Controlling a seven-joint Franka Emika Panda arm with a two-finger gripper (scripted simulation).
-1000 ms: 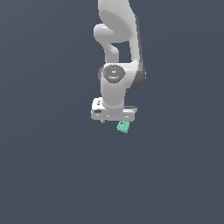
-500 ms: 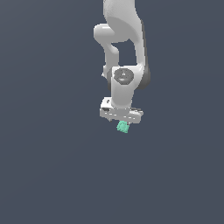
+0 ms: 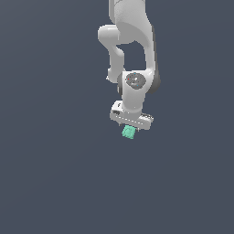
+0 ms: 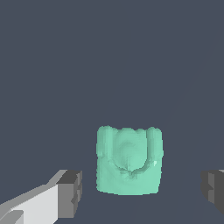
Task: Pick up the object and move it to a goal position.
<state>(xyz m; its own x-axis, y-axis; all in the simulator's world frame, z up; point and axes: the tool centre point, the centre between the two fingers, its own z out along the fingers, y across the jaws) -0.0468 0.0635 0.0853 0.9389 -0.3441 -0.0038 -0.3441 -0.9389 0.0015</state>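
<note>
The object [image 4: 129,159] is a small mint-green blocky piece with a U-shaped ridge on its upper face. It lies between my gripper's [image 4: 141,192] two fingers, with a clear gap on each side. One grey fingertip [image 4: 72,192] shows with its white finger, and the other fingertip [image 4: 214,192] sits at the picture's edge. The gripper is open and touches nothing. In the exterior view the white hand [image 3: 131,119] hangs right above the object [image 3: 129,132], which peeks out beneath it. The gripper [image 3: 130,129] fingers themselves are hard to make out there.
A plain dark grey-blue surface [image 3: 55,183] fills both views. The white arm [image 3: 130,41] comes down from the upper edge of the exterior view. Nothing else shows.
The hand has shifted toward the exterior view's right and slightly lower, ending directly over the object. The object has stayed in place.
</note>
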